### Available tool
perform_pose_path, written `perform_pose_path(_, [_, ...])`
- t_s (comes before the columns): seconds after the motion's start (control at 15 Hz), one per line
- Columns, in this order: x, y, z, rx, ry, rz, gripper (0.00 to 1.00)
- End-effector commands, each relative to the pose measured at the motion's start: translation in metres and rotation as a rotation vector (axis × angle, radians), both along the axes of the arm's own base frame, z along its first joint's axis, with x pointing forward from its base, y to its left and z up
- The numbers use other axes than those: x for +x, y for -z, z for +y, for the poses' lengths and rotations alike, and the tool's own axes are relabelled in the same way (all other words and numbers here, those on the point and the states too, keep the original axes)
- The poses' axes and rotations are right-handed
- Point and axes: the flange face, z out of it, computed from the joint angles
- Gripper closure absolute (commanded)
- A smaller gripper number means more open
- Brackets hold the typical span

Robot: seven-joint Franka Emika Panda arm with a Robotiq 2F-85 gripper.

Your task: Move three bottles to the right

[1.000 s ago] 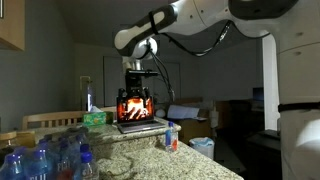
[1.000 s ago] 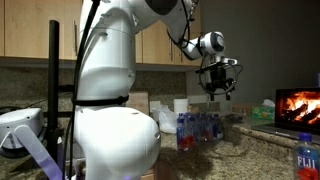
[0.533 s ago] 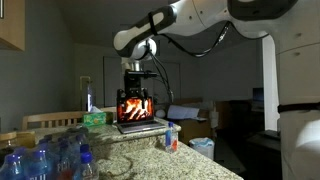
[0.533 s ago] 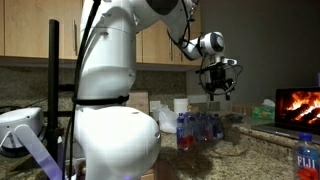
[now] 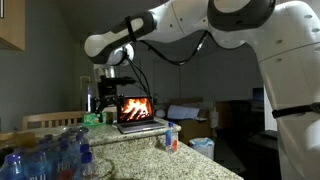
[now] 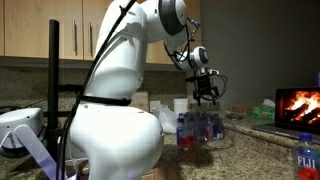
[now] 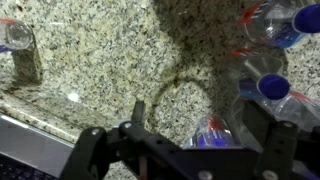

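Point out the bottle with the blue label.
The Fiji bottle in the view's lower right corner, labelled FIJI; the clustered bottles wear the same blue label.

A home kitchen: granite counter (image 7: 90, 60), wooden wall cabinets (image 6: 30, 30)

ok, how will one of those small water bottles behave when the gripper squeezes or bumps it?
Clear, thin-looking plastic: a bottle may flex under a hard squeeze. Narrow and upright in a tight cluster, so a bump could tip it or its neighbours. On the granite counter it would likely slide, or roll once down.
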Motion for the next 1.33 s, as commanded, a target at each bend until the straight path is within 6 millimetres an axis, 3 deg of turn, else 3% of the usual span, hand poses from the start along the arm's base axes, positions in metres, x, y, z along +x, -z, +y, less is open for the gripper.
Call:
perform_pose_path(0.0, [0.009, 0.014, 0.031, -0.008, -0.098, 0.017, 0.0])
perform_pose_path(0.4, [0.014, 0.036, 0.072, 0.044, -0.095, 0.08, 0.0])
perform_pose_path(1.2, [0.034, 0.102, 0.1, 0.116, -0.043, 0.228, 0.0])
perform_pose_path(1.27, [0.035, 0.106, 0.099, 0.111, -0.035, 0.242, 0.12])
